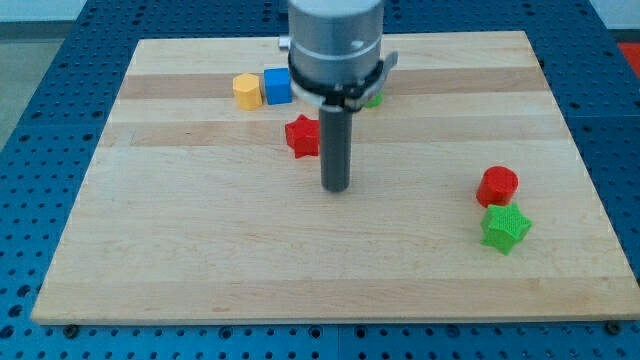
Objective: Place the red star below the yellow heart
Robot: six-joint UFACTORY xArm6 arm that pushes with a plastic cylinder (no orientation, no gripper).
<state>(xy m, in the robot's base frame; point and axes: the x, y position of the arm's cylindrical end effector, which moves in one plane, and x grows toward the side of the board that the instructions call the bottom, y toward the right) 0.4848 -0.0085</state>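
Note:
The red star (301,136) lies on the wooden board (200,240) a little above the middle, partly behind my rod. My tip (335,188) rests on the board just right of and below the star, close to it. No yellow heart can be made out; the only yellow block (246,90) is near the view's top and looks hexagonal. It stands beside a blue cube (277,86).
A green block (373,98) shows only as a sliver behind the arm near the top. A red cylinder (497,186) and a green star (505,228) sit together at the view's right. The board's edges drop to a blue perforated table (40,100).

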